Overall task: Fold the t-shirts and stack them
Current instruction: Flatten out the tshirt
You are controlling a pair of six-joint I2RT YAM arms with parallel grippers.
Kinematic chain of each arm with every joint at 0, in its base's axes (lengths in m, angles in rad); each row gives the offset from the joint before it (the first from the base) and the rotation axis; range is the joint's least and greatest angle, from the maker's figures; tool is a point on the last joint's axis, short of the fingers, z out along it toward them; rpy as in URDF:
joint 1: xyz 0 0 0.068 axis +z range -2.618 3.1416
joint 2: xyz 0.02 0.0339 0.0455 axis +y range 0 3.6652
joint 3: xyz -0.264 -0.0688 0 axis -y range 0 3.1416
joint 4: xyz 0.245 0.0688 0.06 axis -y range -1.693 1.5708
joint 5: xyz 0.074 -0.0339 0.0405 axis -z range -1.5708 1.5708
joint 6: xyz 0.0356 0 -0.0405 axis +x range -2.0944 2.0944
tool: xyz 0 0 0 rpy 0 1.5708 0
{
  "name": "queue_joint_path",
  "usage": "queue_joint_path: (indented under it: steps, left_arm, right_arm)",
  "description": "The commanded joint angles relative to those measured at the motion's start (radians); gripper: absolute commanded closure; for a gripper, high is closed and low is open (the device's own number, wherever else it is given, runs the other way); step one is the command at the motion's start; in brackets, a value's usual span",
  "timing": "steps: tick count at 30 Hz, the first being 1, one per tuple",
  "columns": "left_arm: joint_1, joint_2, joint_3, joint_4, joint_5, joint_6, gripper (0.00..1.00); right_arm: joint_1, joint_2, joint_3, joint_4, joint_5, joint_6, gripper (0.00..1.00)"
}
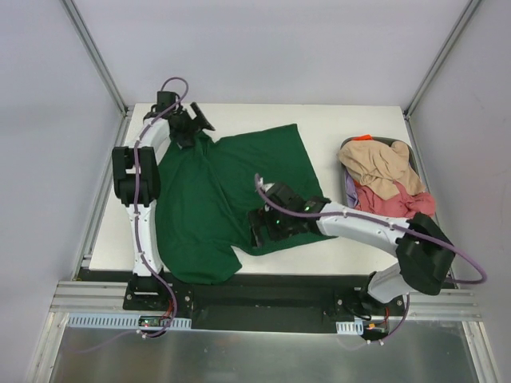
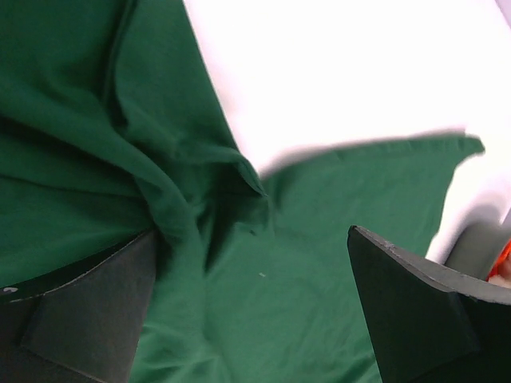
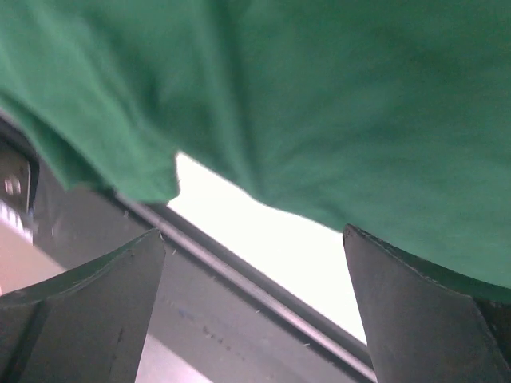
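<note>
The large dark green t-shirt lies spread and rumpled on the white table, its near hem hanging over the front edge. My left gripper is open at the shirt's far left corner. In the left wrist view the left gripper has its jaws wide apart over creased green cloth. My right gripper is open at the shirt's near edge. In the right wrist view the right gripper holds nothing, with the green hem above it. The beige shirt and pink-red shirt lie heaped at the right.
A dark grey basket at the table's right side holds the heap, with a purple bit and an orange bit. The table's front edge and metal rail lie just under my right gripper. White walls and frame posts surround the table.
</note>
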Motion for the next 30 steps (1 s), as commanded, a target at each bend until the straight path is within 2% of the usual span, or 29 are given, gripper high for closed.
queue_joint_path:
  steps: [1,6,8,12,16,20,23,27,30]
  left_arm:
    - [-0.035,-0.147,-0.002,-0.08,-0.006,0.111,0.01]
    - [-0.034,-0.36,-0.17,-0.182,-0.296,0.114,0.01]
    - [-0.034,-0.429,-0.243,-0.188,-0.33,0.117,0.01]
    - [-0.034,-0.505,-0.38,-0.188,-0.308,0.117,0.01]
    - [-0.034,-0.49,-0.451,-0.188,-0.273,0.122,0.01]
    - [-0.025,-0.43,-0.471,-0.188,-0.256,0.122,0.01]
    - [-0.005,-0.384,-0.455,-0.188,-0.236,0.11,0.01]
    - [-0.003,-0.352,-0.423,-0.189,-0.328,0.114,0.01]
    - [-0.003,-0.327,-0.393,-0.189,-0.434,0.105,0.01]
  right_arm:
    - [-0.148,-0.095,0.095,-0.112,0.141,-0.071,0.04]
    - [-0.285,-0.032,0.17,-0.1,0.136,-0.163,0.04]
    - [-0.325,0.034,0.227,-0.091,0.141,-0.194,0.04]
    - [-0.398,0.221,0.426,-0.1,0.092,-0.269,0.04]
    - [-0.437,0.431,0.609,-0.163,0.105,-0.321,0.04]
    - [-0.455,0.563,0.727,-0.173,0.131,-0.361,0.04]
    - [-0.492,0.659,0.825,-0.198,0.093,-0.35,0.04]
    - [-0.537,0.759,0.919,-0.287,0.043,-0.321,0.04]
    - [-0.576,0.772,0.872,-0.321,0.022,-0.297,0.04]
